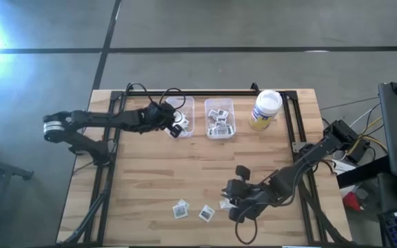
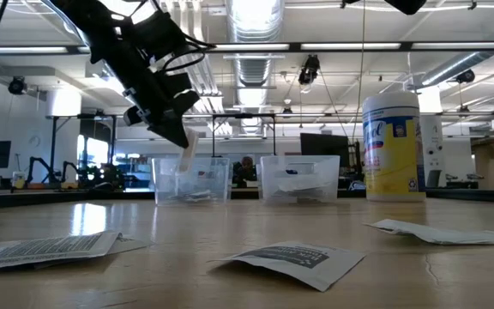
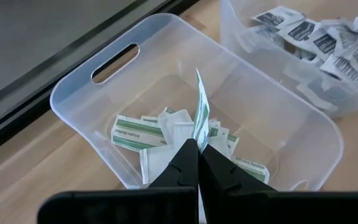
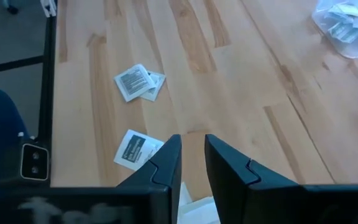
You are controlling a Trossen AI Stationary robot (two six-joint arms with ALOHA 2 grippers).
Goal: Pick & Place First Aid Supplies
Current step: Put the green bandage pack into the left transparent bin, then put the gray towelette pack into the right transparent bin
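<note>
Left gripper (image 3: 197, 152), at eleven o'clock over the left bin (image 3: 92, 93), pinches a strip (image 3: 201, 115) by its end. Right gripper (image 4: 193, 163), at five o'clock, jaws parted, empty, well above the packets (image 4: 197, 208). Light, limp paper: grip an edge.

So the table (image 1: 185, 172) is a light butcher-block wood top with a black frame rail (image 1: 212, 94) running along its far edge. Two clear plastic bins sit side by side back there: the left bin (image 1: 189, 103) is right under the left pincer, with a cut-out handle slot in its end wall, and the right bin (image 1: 220, 131) is just beside it, on the side away from that arm's base. A yellowish wipes jar with a white lid (image 1: 265, 110) stands near the far right corner, well apart from the right pincer down at the front edge. Loose cables (image 1: 353, 148) trail off the table's right side, over grey concrete floor (image 1: 219, 27).
</note>
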